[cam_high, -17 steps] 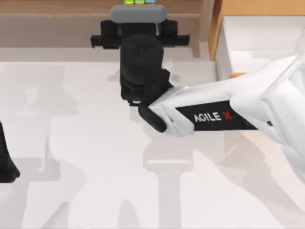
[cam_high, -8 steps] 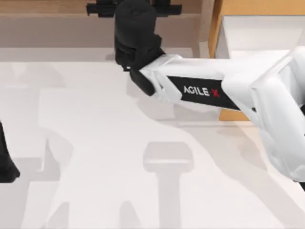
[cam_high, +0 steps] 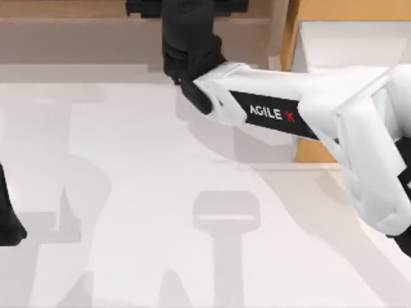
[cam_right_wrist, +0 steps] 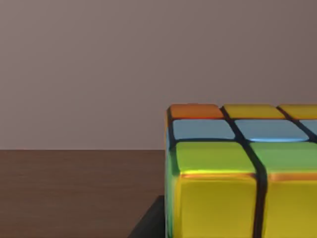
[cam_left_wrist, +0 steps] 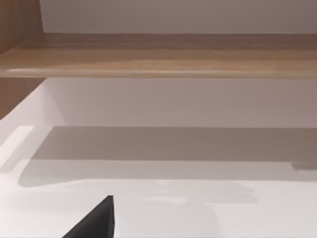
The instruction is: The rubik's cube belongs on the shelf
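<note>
The rubik's cube [cam_right_wrist: 237, 173], with yellow, green, blue and orange squares and dark grid lines, sits close in the right wrist view, just above the brown top of the shelf [cam_right_wrist: 74, 193]. A dark finger [cam_right_wrist: 148, 223] lies against its lower side. My right gripper [cam_high: 186, 8] is shut on the cube and reaches over the shelf [cam_high: 64, 11] at the far edge of the table, its tips cut off by the picture's edge. The left wrist view faces the shelf [cam_left_wrist: 158, 57] from low down. My left arm [cam_high: 8, 221] is parked at the left edge.
An upright shelf post [cam_high: 277, 32] stands just right of the right gripper. Beyond it is the orange-tan drawer cabinet [cam_high: 308, 151] with an open white drawer [cam_high: 359, 45], under my right forearm. The white table [cam_high: 128, 192] spreads in front.
My right arm has pushed farther toward the shelf. The gripper body has slid up to the top view's upper edge, and the cube's coloured squares have left that view.
</note>
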`<move>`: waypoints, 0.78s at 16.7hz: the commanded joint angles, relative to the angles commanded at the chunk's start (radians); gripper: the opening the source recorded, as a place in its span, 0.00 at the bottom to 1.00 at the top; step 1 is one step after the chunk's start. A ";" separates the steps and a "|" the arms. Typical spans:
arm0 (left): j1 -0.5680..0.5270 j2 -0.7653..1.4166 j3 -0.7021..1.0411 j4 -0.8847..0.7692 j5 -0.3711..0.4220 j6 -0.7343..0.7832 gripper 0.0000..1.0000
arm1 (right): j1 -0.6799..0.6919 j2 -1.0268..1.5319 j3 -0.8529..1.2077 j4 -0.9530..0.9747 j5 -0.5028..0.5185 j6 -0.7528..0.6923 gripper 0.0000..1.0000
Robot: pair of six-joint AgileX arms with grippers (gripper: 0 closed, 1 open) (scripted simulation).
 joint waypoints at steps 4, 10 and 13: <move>0.000 0.000 0.000 0.000 0.000 0.000 1.00 | 0.000 0.000 0.000 0.000 0.000 0.000 0.30; 0.000 0.000 0.000 0.000 0.000 0.000 1.00 | 0.000 0.000 0.000 0.000 0.000 0.000 0.75; 0.000 0.000 0.000 0.000 0.000 0.000 1.00 | 0.000 0.000 0.000 0.000 0.000 0.000 0.98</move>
